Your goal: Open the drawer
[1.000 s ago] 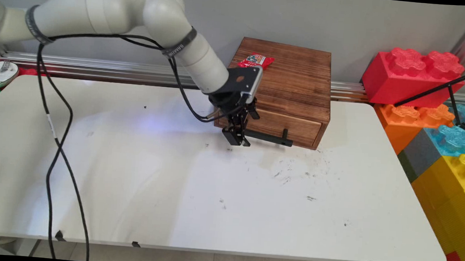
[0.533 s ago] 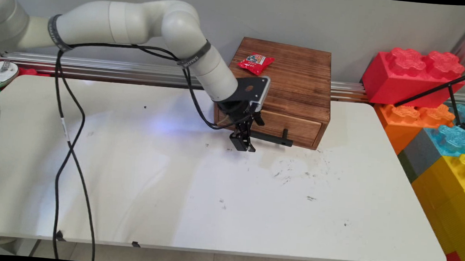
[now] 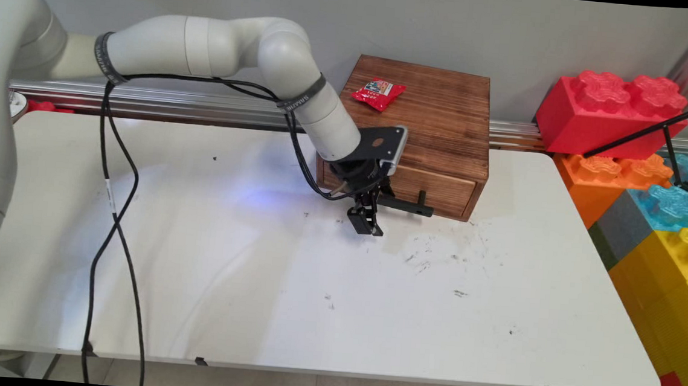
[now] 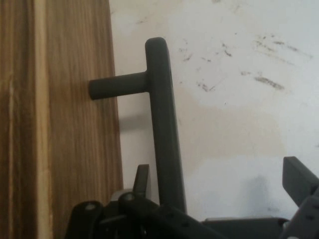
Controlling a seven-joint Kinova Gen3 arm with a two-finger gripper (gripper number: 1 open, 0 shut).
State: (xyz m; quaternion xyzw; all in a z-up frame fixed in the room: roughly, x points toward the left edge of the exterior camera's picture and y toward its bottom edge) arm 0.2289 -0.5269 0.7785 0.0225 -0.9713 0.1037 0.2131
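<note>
Gripper (image 3: 365, 226) down at the front of the wooden box (image 3: 440, 112), fingers spread apart around the black drawer handle (image 3: 400, 205), not clamped on it. From above, only a dark bar sticking out of the drawer front (image 3: 435, 189). From the hand, more: handle (image 4: 162, 119) a smooth flat-sided matte bar on a short round post, one finger (image 4: 140, 180) between bar and grained wood (image 4: 60, 119), the other finger (image 4: 299, 177) well out over the scuffed white table (image 4: 239, 99). On the box top, a small red crinkly packet (image 3: 379, 93).

Black bar handle (image 3: 400, 205) (image 4: 164, 124) juts from shut drawer (image 3: 435, 189) of wooden box (image 3: 434, 114).
</note>
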